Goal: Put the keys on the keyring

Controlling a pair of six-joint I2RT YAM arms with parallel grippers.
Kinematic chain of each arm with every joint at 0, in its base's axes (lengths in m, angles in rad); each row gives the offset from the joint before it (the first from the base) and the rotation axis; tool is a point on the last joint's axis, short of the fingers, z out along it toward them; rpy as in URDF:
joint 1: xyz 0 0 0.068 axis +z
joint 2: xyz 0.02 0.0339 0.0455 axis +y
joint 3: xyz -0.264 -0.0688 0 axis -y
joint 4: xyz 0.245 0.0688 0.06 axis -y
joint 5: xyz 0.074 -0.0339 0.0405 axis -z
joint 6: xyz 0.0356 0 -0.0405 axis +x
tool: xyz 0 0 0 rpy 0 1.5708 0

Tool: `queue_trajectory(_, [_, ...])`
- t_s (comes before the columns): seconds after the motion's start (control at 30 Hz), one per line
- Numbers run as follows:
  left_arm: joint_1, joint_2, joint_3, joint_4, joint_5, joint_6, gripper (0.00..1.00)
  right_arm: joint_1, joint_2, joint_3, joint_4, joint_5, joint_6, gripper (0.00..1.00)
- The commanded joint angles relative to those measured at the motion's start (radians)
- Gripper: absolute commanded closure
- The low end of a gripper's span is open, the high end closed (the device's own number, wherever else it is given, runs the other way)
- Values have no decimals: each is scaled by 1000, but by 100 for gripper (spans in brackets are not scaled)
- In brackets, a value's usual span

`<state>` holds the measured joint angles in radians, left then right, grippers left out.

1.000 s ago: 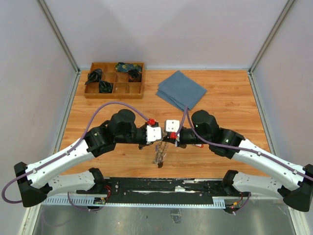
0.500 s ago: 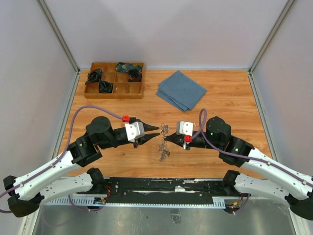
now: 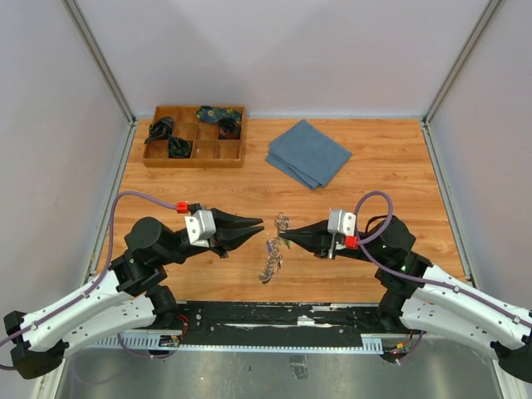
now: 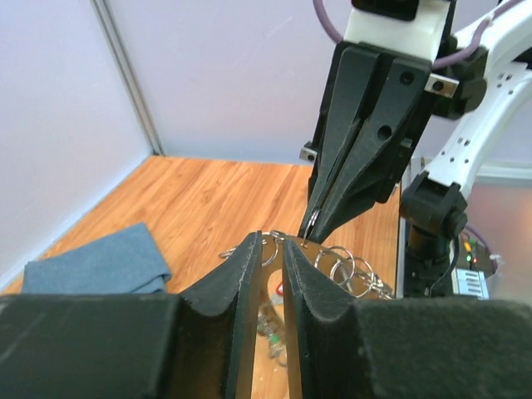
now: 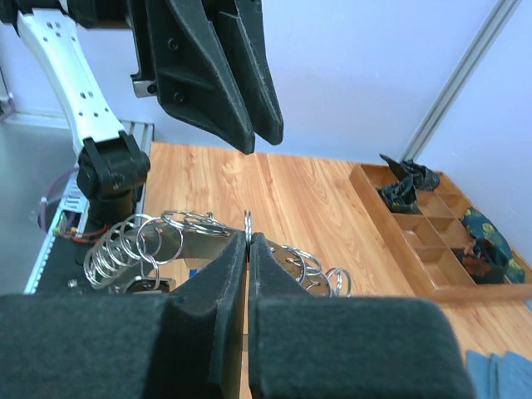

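The right hand (image 3: 287, 236) is fully closed, its fingers (image 5: 235, 264) pinching a thin wire loop of the keyring (image 3: 280, 221). The keyring sits on the near side of the folded blue cloth (image 3: 309, 154), toward the arm bases and slightly to the cloth's left. From the pinched loop a string of linked silver rings with the keys (image 3: 269, 263) runs downward, farther from the cloth. Whether that bunch hangs free or rests on the table (image 3: 391, 179) cannot be determined. The left hand (image 3: 256, 224), also on the near side of the cloth and farther to its left, faces the right hand tip to tip. It is near the keyring but not touching it. Its fingers (image 4: 246, 281) stand a narrow gap apart and hold nothing; in the left wrist view the rings appear just beyond the tips. A wooden compartment tray (image 3: 208, 163) containing dark bundled items lies to the left of the cloth, at the far edge of the table.
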<state>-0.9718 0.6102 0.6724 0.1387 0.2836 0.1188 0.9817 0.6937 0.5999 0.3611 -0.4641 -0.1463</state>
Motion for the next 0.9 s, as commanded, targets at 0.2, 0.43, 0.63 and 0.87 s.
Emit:
queue_trajectory(0.2, [4,21,-21,189,62,-63,76,1,14,-32,377,-97,160,100])
queue_trajectory(0.43, [4,51,-21,255,230,-74,76,2,37,-46,495,-180,189,100])
queue_trajectory(0.63, [5,63,-16,290,303,-82,74,3,44,-45,512,-226,177,100])
queue_trajectory(0.87, [4,88,-10,287,336,-86,73,4,38,-40,488,-217,149,100])
